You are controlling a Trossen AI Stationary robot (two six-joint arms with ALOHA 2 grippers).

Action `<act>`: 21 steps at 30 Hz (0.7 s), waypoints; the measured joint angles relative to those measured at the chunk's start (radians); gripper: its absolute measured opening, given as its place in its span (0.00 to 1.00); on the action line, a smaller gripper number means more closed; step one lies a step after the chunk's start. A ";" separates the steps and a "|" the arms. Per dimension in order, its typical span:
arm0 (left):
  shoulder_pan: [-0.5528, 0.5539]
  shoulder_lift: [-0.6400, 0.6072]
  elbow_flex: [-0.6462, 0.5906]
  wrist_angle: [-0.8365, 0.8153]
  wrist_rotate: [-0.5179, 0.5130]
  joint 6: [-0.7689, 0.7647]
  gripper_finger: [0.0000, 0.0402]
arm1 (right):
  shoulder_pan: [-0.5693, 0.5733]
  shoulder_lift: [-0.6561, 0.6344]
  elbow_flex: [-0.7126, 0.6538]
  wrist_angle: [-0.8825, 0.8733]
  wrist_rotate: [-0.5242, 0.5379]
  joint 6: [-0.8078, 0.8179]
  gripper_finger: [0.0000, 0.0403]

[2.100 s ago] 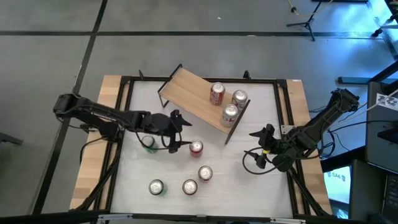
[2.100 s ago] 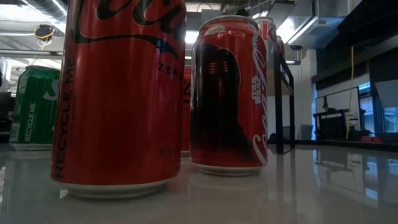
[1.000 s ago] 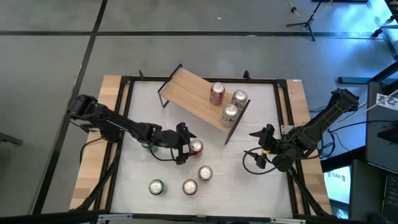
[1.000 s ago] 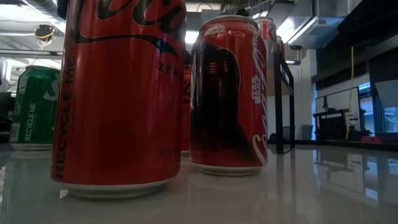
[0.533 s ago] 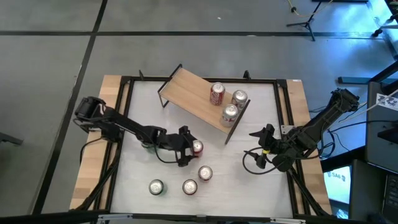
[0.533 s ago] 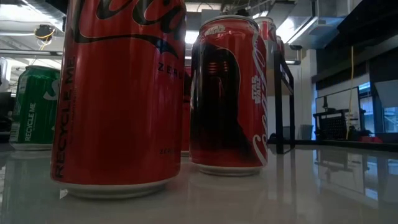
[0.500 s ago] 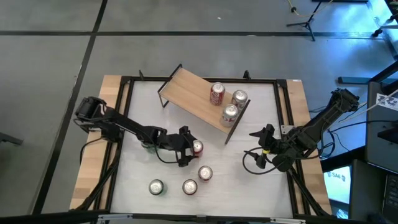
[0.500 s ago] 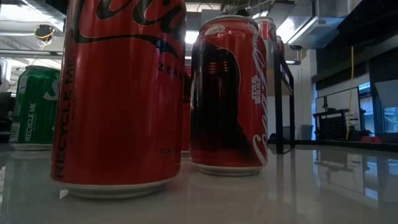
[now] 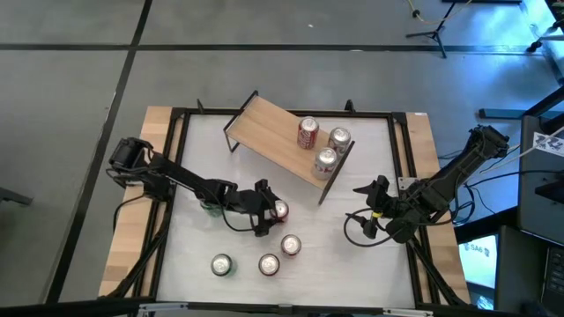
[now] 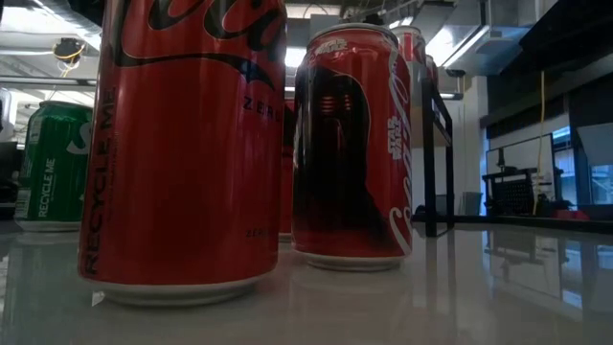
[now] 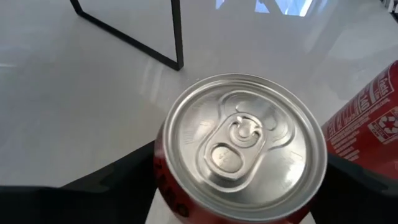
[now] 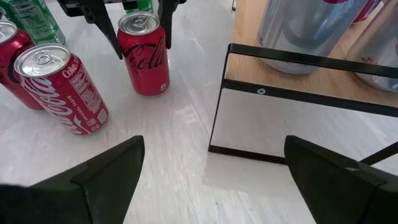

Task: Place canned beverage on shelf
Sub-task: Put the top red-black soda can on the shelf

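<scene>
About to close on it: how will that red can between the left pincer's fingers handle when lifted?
The red can looks sealed, tab down, so probably full and heavy. Its glossy, round wall may slip. Upright on the table, it could tip if the left pincer nudges it off-centre.

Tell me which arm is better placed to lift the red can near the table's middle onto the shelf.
The left. The left hand is already around the red can, one finger on each side. The right hand waits open near the shelf.
</scene>
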 joint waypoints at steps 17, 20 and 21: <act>0.058 -0.053 0.082 -0.073 0.135 -0.011 0.70 | 0.000 0.000 0.000 -0.001 0.000 0.000 0.95; 0.082 -0.075 0.119 -0.105 0.163 -0.008 0.70 | 0.000 0.001 0.000 -0.001 0.000 0.000 0.95; 0.091 -0.087 0.132 -0.122 0.169 -0.007 0.70 | 0.000 0.000 0.000 -0.001 0.000 0.000 0.95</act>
